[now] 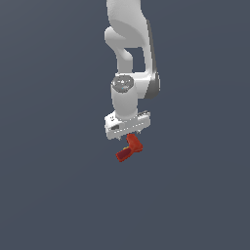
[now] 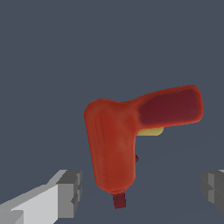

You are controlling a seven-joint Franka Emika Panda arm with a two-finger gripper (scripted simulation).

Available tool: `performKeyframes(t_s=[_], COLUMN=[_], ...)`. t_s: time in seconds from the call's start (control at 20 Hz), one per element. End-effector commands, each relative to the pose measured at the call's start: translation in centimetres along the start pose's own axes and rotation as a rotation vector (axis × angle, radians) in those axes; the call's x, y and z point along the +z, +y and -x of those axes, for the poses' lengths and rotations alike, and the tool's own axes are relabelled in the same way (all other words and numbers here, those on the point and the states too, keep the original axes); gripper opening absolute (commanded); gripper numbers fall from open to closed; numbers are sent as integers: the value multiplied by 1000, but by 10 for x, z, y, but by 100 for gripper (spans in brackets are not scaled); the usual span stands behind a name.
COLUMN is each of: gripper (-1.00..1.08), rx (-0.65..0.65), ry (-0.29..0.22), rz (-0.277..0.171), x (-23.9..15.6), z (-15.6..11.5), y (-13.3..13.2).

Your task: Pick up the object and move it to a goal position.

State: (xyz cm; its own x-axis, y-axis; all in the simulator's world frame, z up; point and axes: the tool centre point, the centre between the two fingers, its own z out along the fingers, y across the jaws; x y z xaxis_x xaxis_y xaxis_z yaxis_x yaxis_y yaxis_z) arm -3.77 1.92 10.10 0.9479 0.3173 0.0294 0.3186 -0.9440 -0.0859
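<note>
**Mia:** The object (image 1: 129, 148) is a small red toy drill. Where is it?

**Ben:** It lies on the gray worktop (image 1: 49, 195), right under the white tool (image 1: 128, 133). The tool hangs just above it.

**Mia:** Is the tool holding it?

**Ben:** No. In the wrist view the two gray fingers (image 2: 70, 192) stand wide apart, one on each side of the drill (image 2: 113, 144). Neither one touches it.

**Mia:** Will it be hard to lift?

**Ben:** I think not. It looks small, hard and light. It looks smooth too, so it could slip or spin.

**Mia:** Where should the tool grab?

**Ben:** On the fat orange-red body, I think. It sits between the fingers. The dark red handle (image 2: 170, 107) sticks out sideways, so a grab there could tip it.
</note>
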Motion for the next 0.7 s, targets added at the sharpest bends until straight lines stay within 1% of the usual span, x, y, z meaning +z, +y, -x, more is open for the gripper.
performKeyframes(t_s=[0.0, 0.35, 0.65], gripper=[108, 108, 108], rx=[-54, -184, -254], ry=[14, 51, 72], rz=[-9, -27, -33], x=[9, 30, 41], z=[3, 12, 17], y=[-2, -9, -12])
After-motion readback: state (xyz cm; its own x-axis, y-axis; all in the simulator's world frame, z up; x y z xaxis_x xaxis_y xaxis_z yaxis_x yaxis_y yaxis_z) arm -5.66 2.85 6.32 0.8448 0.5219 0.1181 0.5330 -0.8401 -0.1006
